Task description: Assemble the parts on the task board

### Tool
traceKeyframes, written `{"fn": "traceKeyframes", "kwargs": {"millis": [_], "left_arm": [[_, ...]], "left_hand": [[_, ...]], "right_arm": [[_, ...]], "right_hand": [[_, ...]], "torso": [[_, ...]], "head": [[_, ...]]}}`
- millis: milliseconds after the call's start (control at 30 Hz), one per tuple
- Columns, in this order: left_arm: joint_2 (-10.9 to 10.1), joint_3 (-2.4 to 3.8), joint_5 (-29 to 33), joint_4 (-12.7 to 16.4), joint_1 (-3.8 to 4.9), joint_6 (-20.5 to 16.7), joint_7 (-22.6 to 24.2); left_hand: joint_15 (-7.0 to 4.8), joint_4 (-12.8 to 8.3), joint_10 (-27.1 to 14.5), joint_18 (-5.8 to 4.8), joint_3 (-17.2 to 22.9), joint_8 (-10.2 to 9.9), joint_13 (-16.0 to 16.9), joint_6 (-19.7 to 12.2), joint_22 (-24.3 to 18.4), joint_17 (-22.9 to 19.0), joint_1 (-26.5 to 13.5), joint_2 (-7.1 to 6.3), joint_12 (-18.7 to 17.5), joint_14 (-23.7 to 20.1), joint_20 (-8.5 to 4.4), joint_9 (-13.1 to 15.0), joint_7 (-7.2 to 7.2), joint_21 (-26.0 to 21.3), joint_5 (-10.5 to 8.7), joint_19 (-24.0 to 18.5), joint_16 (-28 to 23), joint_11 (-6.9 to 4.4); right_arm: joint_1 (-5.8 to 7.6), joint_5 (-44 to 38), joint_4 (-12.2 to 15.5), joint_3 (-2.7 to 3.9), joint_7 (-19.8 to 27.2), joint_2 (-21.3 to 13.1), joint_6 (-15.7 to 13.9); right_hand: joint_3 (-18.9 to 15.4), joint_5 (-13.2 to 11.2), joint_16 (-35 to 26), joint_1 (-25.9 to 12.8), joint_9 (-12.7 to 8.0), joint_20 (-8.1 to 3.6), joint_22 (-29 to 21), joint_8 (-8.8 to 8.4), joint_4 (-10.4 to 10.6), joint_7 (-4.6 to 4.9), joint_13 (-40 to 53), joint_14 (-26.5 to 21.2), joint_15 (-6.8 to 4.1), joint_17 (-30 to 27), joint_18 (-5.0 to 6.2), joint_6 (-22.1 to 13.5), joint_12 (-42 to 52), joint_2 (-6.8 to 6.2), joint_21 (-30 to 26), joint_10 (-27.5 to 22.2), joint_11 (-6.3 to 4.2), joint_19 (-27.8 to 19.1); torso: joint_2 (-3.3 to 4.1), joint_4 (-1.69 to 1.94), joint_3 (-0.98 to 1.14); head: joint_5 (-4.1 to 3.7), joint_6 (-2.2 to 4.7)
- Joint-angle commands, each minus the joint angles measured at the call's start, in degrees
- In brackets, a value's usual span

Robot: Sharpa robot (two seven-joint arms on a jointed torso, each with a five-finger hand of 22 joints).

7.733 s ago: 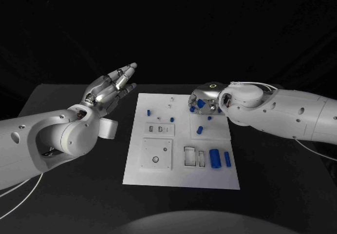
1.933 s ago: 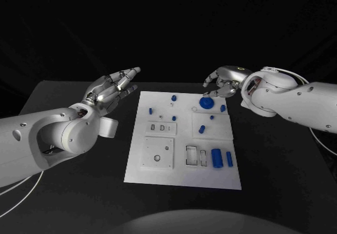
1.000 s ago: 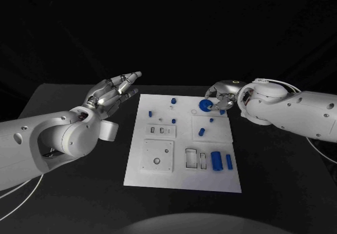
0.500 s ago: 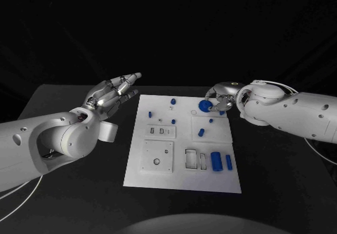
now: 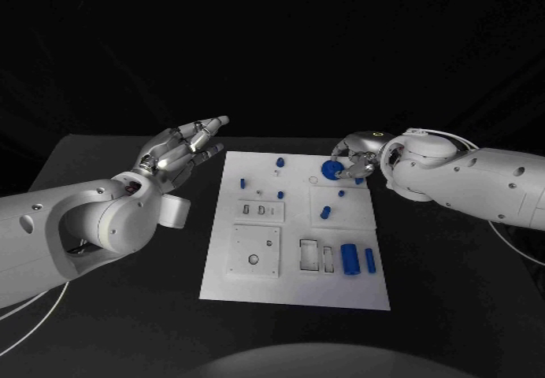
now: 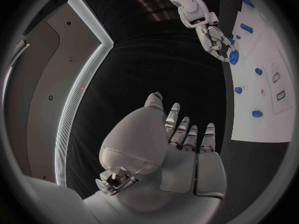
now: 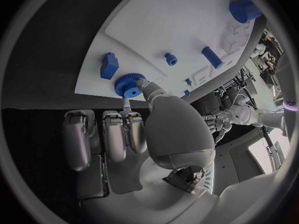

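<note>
The robot's right hand (image 5: 357,157) pinches a blue gear (image 5: 331,169) at the far right corner of the white task board (image 5: 293,279) on the black bench (image 5: 113,315). Its left hand (image 5: 179,150) hovers off the board's left edge, fingers spread, holding nothing.

The head camera looks down on the whole task board (image 5: 295,228), each wrist camera peers past its own hand, and all seemingly share the board's twelve-o'clock end.
</note>
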Motion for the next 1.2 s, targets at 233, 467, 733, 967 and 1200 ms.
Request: {"fn": "traceKeyframes", "kwargs": {"millis": [233, 467, 733, 967, 1200], "left_arm": [[0.11, 0.04, -0.33, 0.1, 0.01, 1.36, 0.15], [0.16, 0.03, -0.33, 0.0, -0.02, 1.44, 0.03], [0.22, 0.03, -0.33, -0.04, -0.05, 1.54, -0.11], [0.22, 0.03, -0.33, -0.07, -0.07, 1.63, -0.17], [0.09, 0.03, -0.33, -0.07, -0.08, 1.71, -0.19]], "left_hand": [[0.53, 0.01, 0.34, 0.51, 0.27, 0.38, 0.08, 0.4, 0.05, 0.08, 0.55, -0.01, 0.38, 0.06, 0.32, 0.06, 0.01, 0.32, 0.41, 0.06, 0.24, 0.06], [0.58, -0.01, 0.36, 0.51, 0.3, 0.42, 0.09, 0.41, 0.07, 0.09, 0.61, 0.0, 0.37, 0.08, 0.37, 0.06, 0.05, 0.36, 0.44, 0.1, 0.29, 0.11], [0.62, -0.03, 0.41, 0.51, 0.33, 0.46, 0.1, 0.41, 0.08, 0.09, 0.68, 0.01, 0.36, 0.11, 0.41, 0.05, 0.08, 0.39, 0.47, 0.13, 0.33, 0.14], [0.64, -0.04, 0.45, 0.51, 0.35, 0.48, 0.1, 0.43, 0.09, 0.1, 0.73, 0.01, 0.36, 0.12, 0.44, 0.05, 0.09, 0.41, 0.51, 0.15, 0.36, 0.16], [0.71, -0.07, 0.56, 0.51, 0.42, 0.55, 0.12, 0.44, 0.11, 0.12, 0.86, 0.03, 0.36, 0.17, 0.51, 0.05, 0.15, 0.47, 0.6, 0.22, 0.45, 0.22]], "right_arm": [[-0.57, -0.62, -1.06, -0.02, 0.68, 0.74, -0.44], [-0.88, -0.74, -1.76, -0.02, 0.61, 1.14, -0.58], [-1.11, -0.74, -2.35, -0.02, 0.83, 1.42, -0.11], [-1.18, -0.59, -2.39, -0.02, 1.51, 1.41, -0.87], [-1.17, -0.43, -1.51, 0.0, 2.09, 0.92, -3.16]], "right_hand": [[0.28, -1.84, 0.2, -0.1, 1.42, 0.15, 13.53, 1.64, -0.35, -0.05, 15.07, 5.96, -0.14, 15.09, -0.07, 1.26, 0.22, 0.08, -0.02, 6.06, 0.15, 2.33], [0.37, -1.54, 0.2, 0.39, 4.02, 0.0, 13.59, 4.54, -0.96, -0.31, 15.07, 5.96, -0.24, 15.09, -0.11, 2.63, 0.22, 0.39, 0.11, 6.06, -0.05, 2.49], [1.26, 3.21, 0.2, 1.35, 8.32, -0.1, 13.55, 9.31, -2.24, -0.12, 15.07, 5.96, -0.35, 15.09, -0.09, 3.67, 0.22, 0.84, 0.02, 6.06, -0.04, 2.41], [1.77, 4.76, 0.2, 1.17, 9.21, -0.07, 13.62, 10.7, -2.27, -0.17, 15.07, 5.96, -0.34, 15.09, -0.14, 5.12, 0.22, 1.05, 0.17, 6.06, -0.03, 2.58], [1.98, 5.49, 0.2, 0.99, 9.29, -0.08, 13.72, 10.95, -2.22, -0.14, 15.07, 5.96, -0.37, 15.09, -0.22, 5.66, 0.22, 0.97, 0.4, 6.06, -0.05, 2.85]], "torso": [[0.03, -0.01, 0.01], [0.01, -0.02, 0.02], [-0.01, -0.05, 0.01], [0.0, -0.05, 0.01], [0.02, -0.01, 0.0]], "head": [[0.12, -0.25], [0.07, -0.41], [0.1, -0.54], [0.18, -0.5], [0.32, -0.31]]}}
